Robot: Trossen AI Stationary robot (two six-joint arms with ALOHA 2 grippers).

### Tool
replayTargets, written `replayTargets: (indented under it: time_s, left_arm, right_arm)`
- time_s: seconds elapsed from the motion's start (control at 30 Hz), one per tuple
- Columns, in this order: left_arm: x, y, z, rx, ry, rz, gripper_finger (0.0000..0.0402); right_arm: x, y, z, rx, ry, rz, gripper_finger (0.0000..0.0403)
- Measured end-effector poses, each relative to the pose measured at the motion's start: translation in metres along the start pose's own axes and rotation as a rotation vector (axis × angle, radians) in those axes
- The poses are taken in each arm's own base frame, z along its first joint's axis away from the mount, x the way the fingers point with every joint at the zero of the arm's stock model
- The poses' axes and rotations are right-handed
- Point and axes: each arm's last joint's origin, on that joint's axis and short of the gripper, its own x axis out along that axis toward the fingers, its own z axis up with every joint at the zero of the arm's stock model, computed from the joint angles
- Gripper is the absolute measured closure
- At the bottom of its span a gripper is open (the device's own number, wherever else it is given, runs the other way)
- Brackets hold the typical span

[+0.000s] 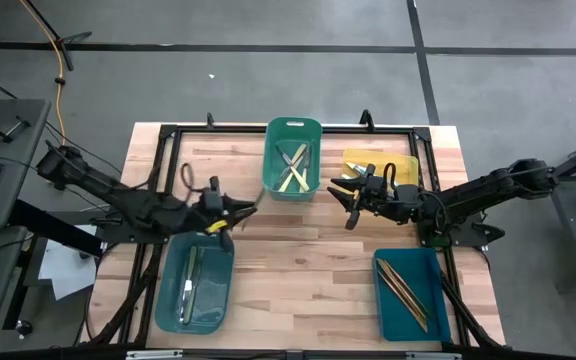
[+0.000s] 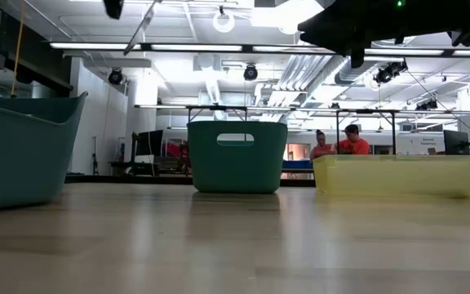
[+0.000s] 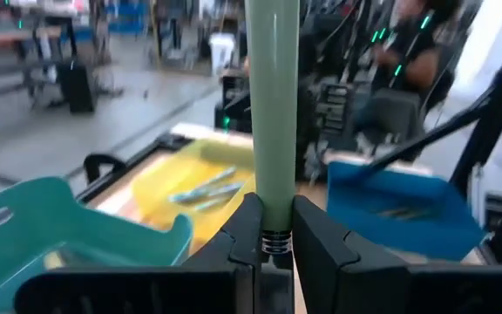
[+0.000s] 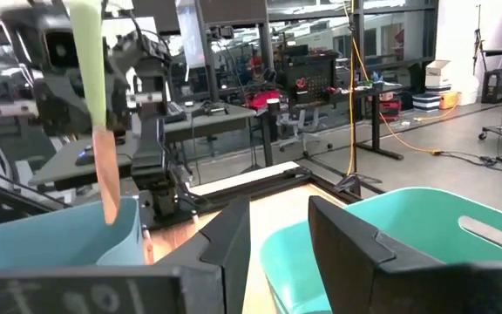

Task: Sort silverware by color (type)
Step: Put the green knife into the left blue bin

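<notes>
High view shows the tabletop laid out as a sorting station: a green bin at the far middle holding mixed utensils, a yellow bin far right, a teal bin near left, and a blue bin near right with light-brown pieces lying lengthwise in it. The arrangement appears to give each handle colour its own container, with the green bin as the supply.

The left hand hangs just above the far edge of the teal bin. In the left wrist view its fingers are clamped on a pale green-handled utensil at the collar where handle meets metal, so the handle stands straight out beyond the fingertips. Gripping at that narrow neck probably keeps the piece from swivelling while it is carried. The teal bin already contains a few utensils, which suggests this piece is intended for it; release has not yet taken place.

The right hand waits just beside the yellow bin's inner edge, jaws parted and empty in the right wrist view, likely placed to reach the green bin next.

Remaining silverware lies in the green bin and, partly, the yellow bin.
</notes>
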Motion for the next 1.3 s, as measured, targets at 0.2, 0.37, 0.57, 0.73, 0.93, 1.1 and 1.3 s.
replayTargets:
  time_s: [0.2, 0.37, 0.57, 0.73, 0.93, 1.1, 1.3]
  left_arm:
    - [-0.015, 0.006, -0.033, -0.012, -0.160, -0.043, 0.0366]
    - [-0.022, 0.014, -0.047, -0.007, -0.194, -0.044, 0.0366]
    - [-0.028, 0.020, -0.043, 0.025, -0.219, -0.038, 0.0366]
    - [-0.031, 0.020, -0.041, 0.030, -0.229, -0.049, 0.0366]
    - [-0.030, 0.020, -0.042, 0.040, -0.217, -0.048, 0.0366]
    - [-0.030, 0.020, -0.043, 0.043, -0.214, -0.048, 0.0366]
    - [-0.031, 0.019, -0.043, 0.093, -0.213, -0.077, 0.0366]
  right_arm:
    - [0.000, 0.000, 0.000, 0.018, -0.005, 0.000, 0.0288]
    - [0.000, 0.000, 0.001, 0.013, -0.006, -0.001, 0.0288]
    - [0.000, 0.000, 0.001, -0.003, -0.011, -0.001, 0.0288]
    - [0.000, 0.000, 0.001, 0.026, -0.011, -0.002, 0.0288]
    - [0.000, 0.000, 0.001, 0.029, -0.010, -0.002, 0.0288]
    - [0.000, 0.000, 0.001, 0.029, -0.008, -0.002, 0.0288]
    - [0.000, 0.000, 0.001, 0.028, -0.008, -0.002, 0.0288]
